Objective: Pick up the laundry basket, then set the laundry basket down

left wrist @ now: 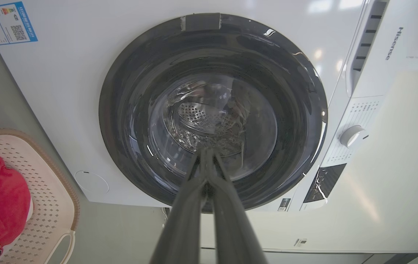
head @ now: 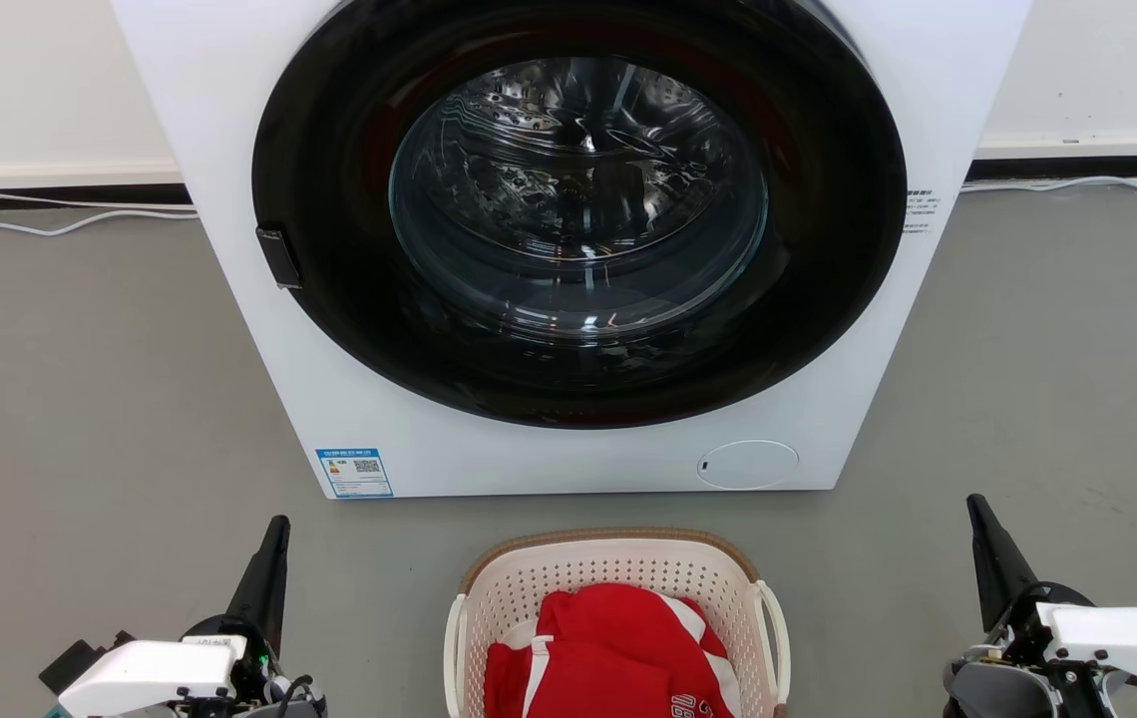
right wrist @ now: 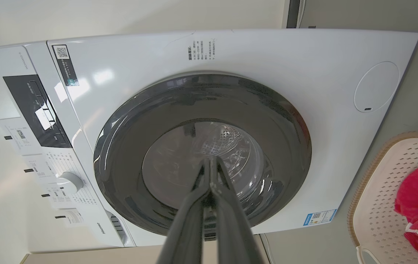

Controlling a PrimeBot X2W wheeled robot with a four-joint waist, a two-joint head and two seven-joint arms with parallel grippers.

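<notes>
While the 2 grippers (head: pixel 274 538) (head: pixel 979 519) flank it, the laundry basket (head: pixel 568 576) touches neither.

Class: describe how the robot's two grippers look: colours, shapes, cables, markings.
The left gripper and right gripper each have long, dark, tapering fingers on a boxy white housing, with thin black cables at the wrist. The left shows a small green light; the right, rounded grey casing.
</notes>
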